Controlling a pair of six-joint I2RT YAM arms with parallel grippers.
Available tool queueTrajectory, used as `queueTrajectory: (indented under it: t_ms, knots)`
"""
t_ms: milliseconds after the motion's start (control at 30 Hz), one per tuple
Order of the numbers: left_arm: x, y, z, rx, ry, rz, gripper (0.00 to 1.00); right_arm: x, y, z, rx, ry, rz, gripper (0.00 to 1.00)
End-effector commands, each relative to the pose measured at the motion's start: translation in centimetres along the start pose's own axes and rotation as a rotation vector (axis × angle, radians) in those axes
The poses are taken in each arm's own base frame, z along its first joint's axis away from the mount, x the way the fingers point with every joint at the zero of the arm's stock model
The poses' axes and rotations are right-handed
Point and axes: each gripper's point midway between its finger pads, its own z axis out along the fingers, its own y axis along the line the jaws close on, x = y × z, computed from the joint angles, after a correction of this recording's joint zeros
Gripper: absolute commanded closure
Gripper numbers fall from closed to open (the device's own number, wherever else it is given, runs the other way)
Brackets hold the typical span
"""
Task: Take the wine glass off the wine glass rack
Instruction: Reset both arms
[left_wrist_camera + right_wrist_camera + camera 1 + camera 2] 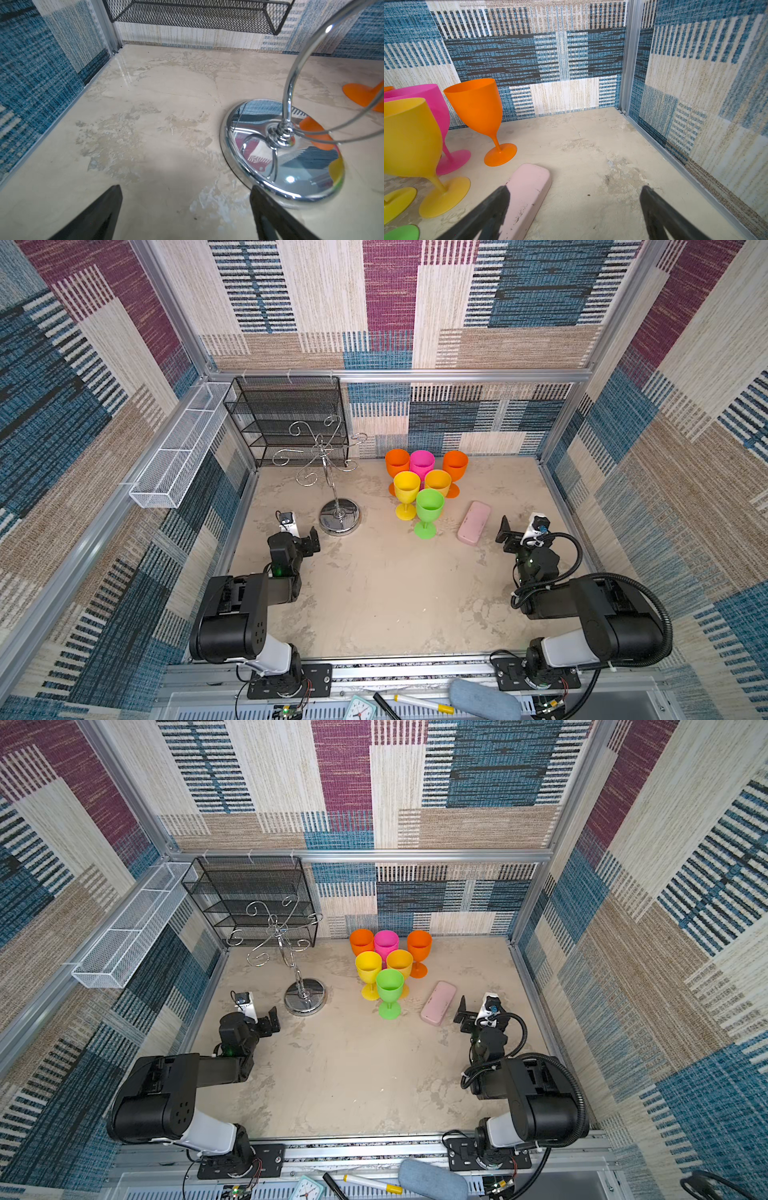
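**Mottled beige table, patchwork-carpet walls: nothing hanging**

Tall chrome wire wine glass rack carries nothing; six bright plastic wine glasses stand clustered on the table, apart from it. Left end effector wide, empty, one finger just beside the mirrored base; right end effector wide, empty. Risk: a careless left swing nudges the base, tipping the rack onto the glasses.

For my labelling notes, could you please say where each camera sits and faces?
Top view: high over the near edge, looking down at the table; left arm, right arm show.
Top view: beside it, facing alike; same arms, wine glass rack.
Left wrist: low, facing the rack's base; open left gripper shows.
Right wrist: facing the far corner; pink case, open right gripper show.
Shared: top views and right wrist see the case.
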Motion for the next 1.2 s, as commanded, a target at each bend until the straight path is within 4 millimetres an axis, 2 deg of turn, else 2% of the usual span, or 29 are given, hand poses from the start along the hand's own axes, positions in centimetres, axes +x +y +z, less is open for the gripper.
queueTrajectory:
  t_ms: [0,200,300,367,467,1167]
  knots:
    - [-0.3,0.1,0.3,-0.017,0.004,-0.001,0.01,-0.8,0.3,0.2,-0.015,-0.029,-0.004,0.0]
    - [-0.3,0.0,0.3,-0.015,0.001,0.0,0.01,0.2,1.6,0.2,-0.067,-0.023,-0.05,0.0]
    - [-0.3,-0.4,0.3,0.011,0.001,0.014,0.01,0.1,2.0,-0.2,-0.09,-0.034,-0.061,0.0]
    - [-0.3,-1.8,0.7,0.081,0.025,0.049,0.01,0.4,1.8,0.3,-0.068,-0.018,-0.052,0.0]
    - [-0.2,-1.8,0.8,0.085,0.028,0.048,0.01,0.8,0.9,1.2,-0.051,0.019,-0.019,0.0]
    - [-0.4,-1.8,0.6,0.087,0.017,0.047,0.01,0.6,0.9,1.0,-0.052,0.01,-0.018,0.0]
